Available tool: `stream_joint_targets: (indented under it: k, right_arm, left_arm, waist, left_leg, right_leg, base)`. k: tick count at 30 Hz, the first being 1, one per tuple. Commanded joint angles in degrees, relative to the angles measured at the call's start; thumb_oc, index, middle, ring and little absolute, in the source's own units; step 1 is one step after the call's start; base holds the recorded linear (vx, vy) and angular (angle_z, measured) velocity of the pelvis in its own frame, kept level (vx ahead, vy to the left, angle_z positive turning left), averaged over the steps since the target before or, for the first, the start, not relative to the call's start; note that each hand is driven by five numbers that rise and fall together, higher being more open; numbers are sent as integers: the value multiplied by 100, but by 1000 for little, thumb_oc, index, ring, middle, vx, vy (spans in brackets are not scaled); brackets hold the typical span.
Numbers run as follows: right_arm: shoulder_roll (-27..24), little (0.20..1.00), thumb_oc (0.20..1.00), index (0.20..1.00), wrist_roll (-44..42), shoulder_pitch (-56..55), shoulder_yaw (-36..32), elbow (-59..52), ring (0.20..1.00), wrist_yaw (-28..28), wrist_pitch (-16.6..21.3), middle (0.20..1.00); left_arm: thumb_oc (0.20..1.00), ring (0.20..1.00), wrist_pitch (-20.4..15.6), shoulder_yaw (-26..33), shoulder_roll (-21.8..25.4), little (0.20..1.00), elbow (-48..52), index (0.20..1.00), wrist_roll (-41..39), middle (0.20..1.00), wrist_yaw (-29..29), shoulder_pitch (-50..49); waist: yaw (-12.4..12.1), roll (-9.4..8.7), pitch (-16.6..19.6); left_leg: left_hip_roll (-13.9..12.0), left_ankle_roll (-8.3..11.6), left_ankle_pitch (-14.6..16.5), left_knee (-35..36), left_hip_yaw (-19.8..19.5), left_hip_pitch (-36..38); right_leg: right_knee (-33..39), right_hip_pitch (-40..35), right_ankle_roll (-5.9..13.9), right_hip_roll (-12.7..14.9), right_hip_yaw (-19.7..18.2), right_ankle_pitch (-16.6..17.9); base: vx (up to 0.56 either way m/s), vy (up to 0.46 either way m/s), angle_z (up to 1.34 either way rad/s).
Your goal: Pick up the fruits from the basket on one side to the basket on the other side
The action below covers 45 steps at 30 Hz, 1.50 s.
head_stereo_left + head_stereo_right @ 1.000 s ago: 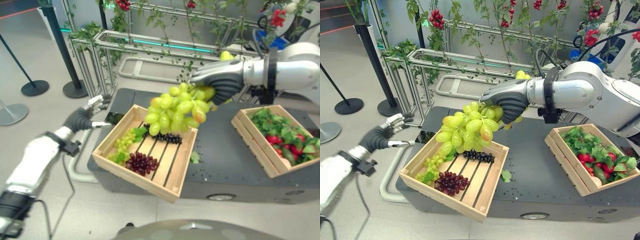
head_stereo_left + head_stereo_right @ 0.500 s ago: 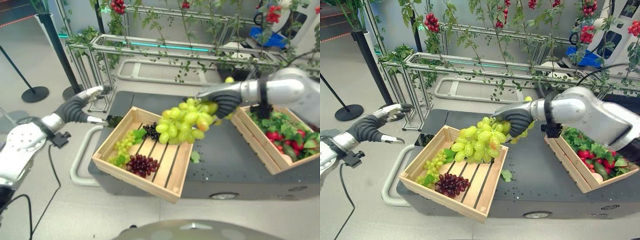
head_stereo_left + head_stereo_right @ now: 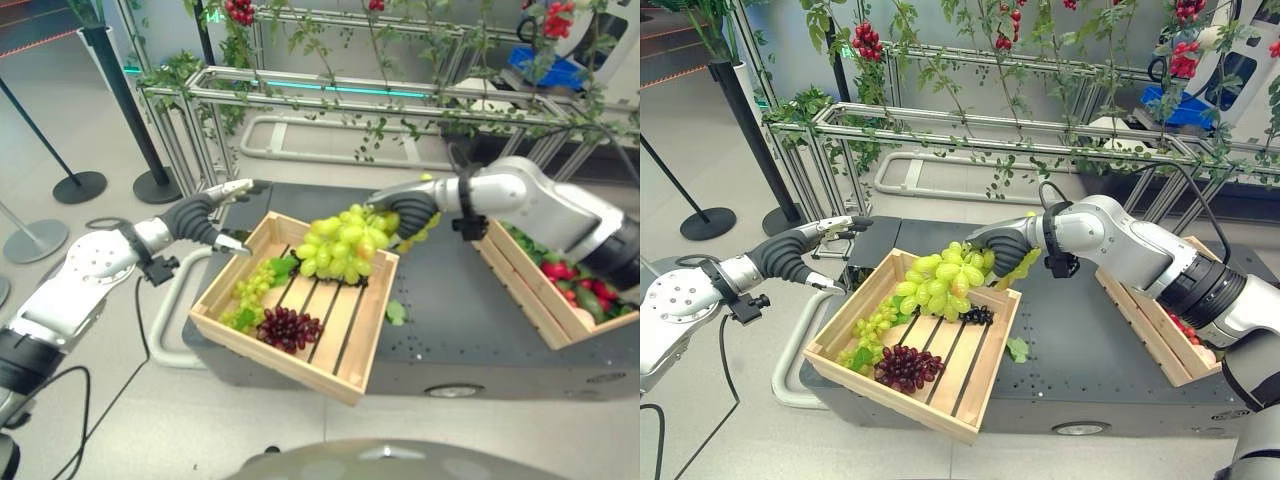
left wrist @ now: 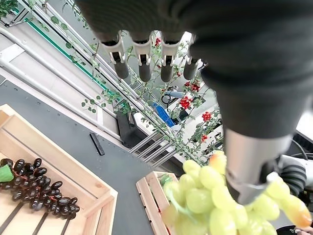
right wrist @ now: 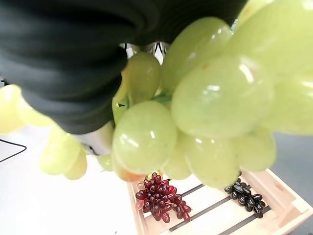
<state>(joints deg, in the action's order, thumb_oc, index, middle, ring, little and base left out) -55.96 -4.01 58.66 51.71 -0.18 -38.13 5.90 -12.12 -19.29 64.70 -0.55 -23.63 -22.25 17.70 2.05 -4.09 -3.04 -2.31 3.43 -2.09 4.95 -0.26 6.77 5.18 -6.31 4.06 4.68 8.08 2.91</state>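
Note:
A large bunch of green grapes (image 3: 340,245) hangs well above the far end of the left wooden basket (image 3: 300,362), and my right hand (image 3: 405,210) is shut on its top. In the right wrist view the bunch (image 5: 205,98) sits right against the hand. That basket also holds a small green bunch (image 3: 250,290), dark red grapes (image 3: 288,325) and black grapes (image 3: 977,316). My left hand (image 3: 200,215) is open with straight fingers (image 4: 142,58), just outside the basket's far left corner. The right wooden basket (image 3: 520,290) holds leafy greens and red fruit.
Both baskets stand on a dark table (image 3: 450,330), with a loose green leaf (image 3: 395,312) between them. A metal frame with vines (image 3: 330,90) runs behind the table. Black stanchion posts (image 3: 150,180) stand on the floor at the left.
My right hand has carried the green bunch down and to the left, from above the basket's far edge to a lower point still well above it. My left hand has come closer to the basket's corner.

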Motion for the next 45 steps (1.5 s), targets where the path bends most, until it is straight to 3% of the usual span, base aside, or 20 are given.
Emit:
stream_joint_targets:
  k: [1,13,22,37,45]
  right_arm:
    - [294,200,200,200,163,752,-7,254,200,427,61,200]
    - [870,200,200,200,447,1266,75,296,200,544,72,200]
    - [985,200,200,200,357,1668,240,39,200,581,192,200]
    - [519,200,200,200,981,1832,614,106,200,596,399,200]
    - [182,200,200,200,1301,1336,765,279,200,469,470,200]
  left_arm:
    - [1000,1000,-5,-166,-251,1000,-374,1000,298,1000,259,730]
    - [1000,1000,260,-875,-914,1000,-829,1000,699,1000,344,1510]
    - [1000,1000,394,-1337,-1154,1000,-808,1000,-27,1000,156,1933]
    - [1000,1000,549,-1872,-863,1000,-554,1000,-326,1000,-120,2344]
    - [1000,1000,558,-1958,-785,1000,-486,1000,-595,1000,-206,2289]
  waist:
    - [-94,-127,161]
    - [-114,-168,154]
    - [-92,-198,199]
    - [-106,-180,146]
    - [-110,-148,95]
  left_leg:
    - [156,-129,449,-282,-75,32]
    - [170,-162,426,-323,-85,-23]
    - [159,-162,456,-305,-107,1]
    - [169,-162,453,-300,-121,-20]
    - [170,-150,442,-292,-116,-35]
  right_leg:
    - [-758,107,342,99,35,-530]
    - [-778,146,322,103,20,-498]
    - [-770,129,325,91,26,-518]
    - [-783,151,349,97,45,-505]
    - [-801,171,366,108,83,-507]
  base:
    - [-11,-1,-3]
    - [-4,-1,-1]
    - [4,0,0]
    - [0,0,0]
    - [0,0,0]
